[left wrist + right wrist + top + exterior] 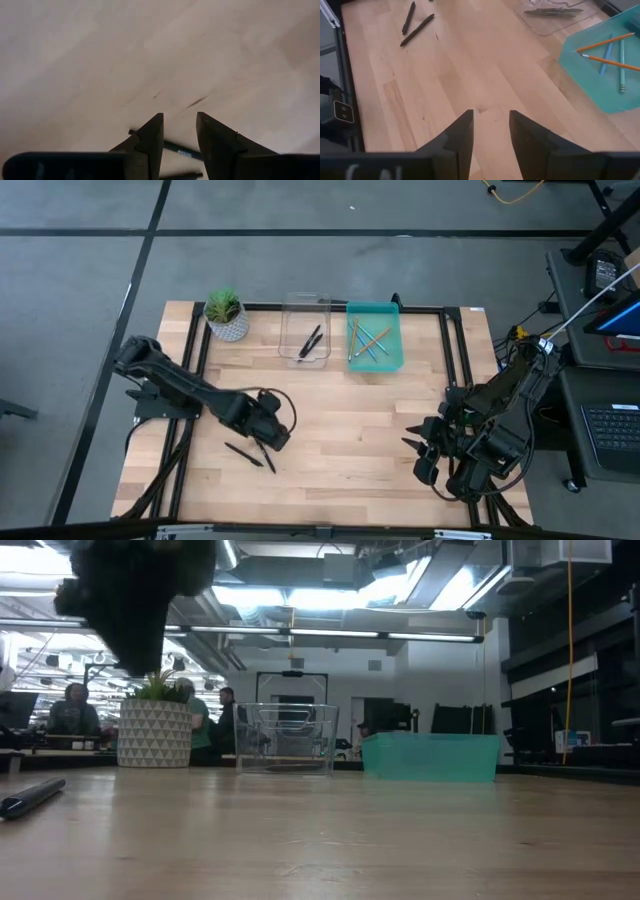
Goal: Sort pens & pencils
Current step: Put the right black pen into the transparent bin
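High view: left gripper [268,442] parted, empty, just above two loose pens [250,454]. Right gripper [417,438] parted, empty, near right.

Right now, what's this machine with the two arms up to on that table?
It is sorting pens and pencils. The pencils already lie in the teal bin, and two black pens lie in the clear bin. Two more pens lie loose on the wooden table. The left claw hangs open just above those two, holding nothing. The right claw waits open and empty near the table's right edge.
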Tool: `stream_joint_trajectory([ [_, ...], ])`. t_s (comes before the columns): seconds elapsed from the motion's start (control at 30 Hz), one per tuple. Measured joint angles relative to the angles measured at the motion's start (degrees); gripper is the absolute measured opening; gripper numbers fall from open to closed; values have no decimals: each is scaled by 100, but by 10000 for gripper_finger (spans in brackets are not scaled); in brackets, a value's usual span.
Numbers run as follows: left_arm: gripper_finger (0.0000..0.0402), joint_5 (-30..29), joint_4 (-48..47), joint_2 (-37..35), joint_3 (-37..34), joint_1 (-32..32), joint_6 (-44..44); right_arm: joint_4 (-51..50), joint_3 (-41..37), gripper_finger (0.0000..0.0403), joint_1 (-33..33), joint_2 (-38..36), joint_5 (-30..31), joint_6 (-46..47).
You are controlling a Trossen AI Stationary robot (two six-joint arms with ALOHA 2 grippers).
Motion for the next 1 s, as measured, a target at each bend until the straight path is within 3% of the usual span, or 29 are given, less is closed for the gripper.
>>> stream_joint_trajectory([
  [0.27, 110, 684, 21, 858, 0, -411, -1901, -2, 2, 127, -5, 0, 294, -9],
  [0.5, 110, 805, 71, 1362, 0, -667, -3108, -4, 2, 127, -5, 0, 296, -138],
  [1.0, 110, 881, 284, 1494, 0, -802, -3564, -9, 1, 127, -5, 0, 296, -402],
])
